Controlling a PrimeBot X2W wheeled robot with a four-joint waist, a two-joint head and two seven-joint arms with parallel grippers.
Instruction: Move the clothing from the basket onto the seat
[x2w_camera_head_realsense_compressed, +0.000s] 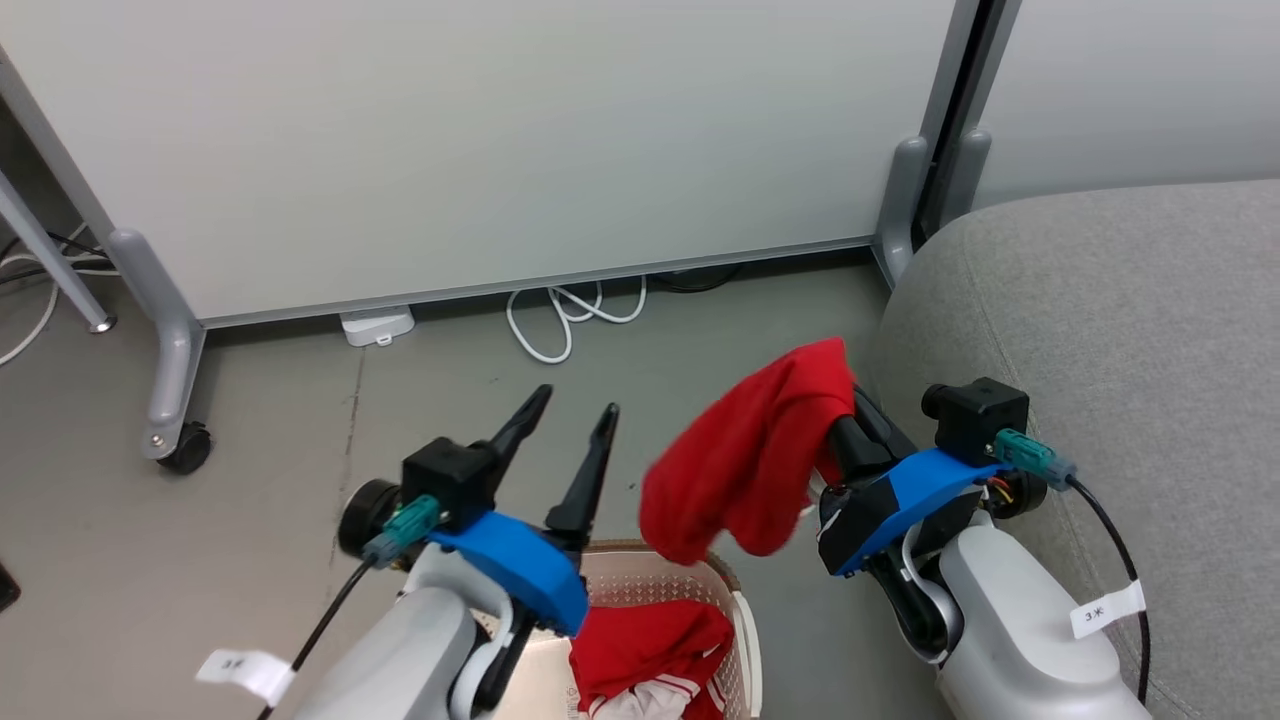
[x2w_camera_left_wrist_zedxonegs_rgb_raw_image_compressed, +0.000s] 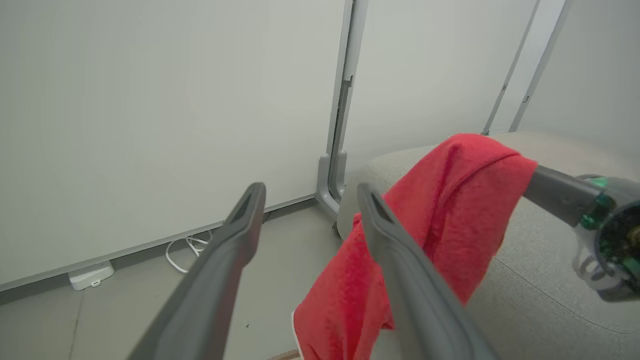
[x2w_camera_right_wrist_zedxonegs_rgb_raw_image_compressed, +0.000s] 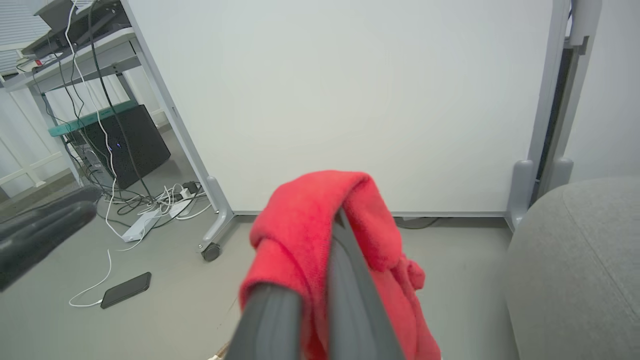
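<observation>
A red garment hangs in the air above the basket's right side, draped over my right gripper, which is shut on it. The same cloth covers that gripper's fingers in the right wrist view and shows as red cloth in the left wrist view. My left gripper is open and empty, raised over the basket. More red clothing with white striped trim lies in the basket. The grey sofa stands at the right, close beside my right arm.
A white partition on wheeled grey legs stands behind. White cables and a power strip lie at its foot. In the right wrist view a phone, cables and a dark computer case sit on the floor at left.
</observation>
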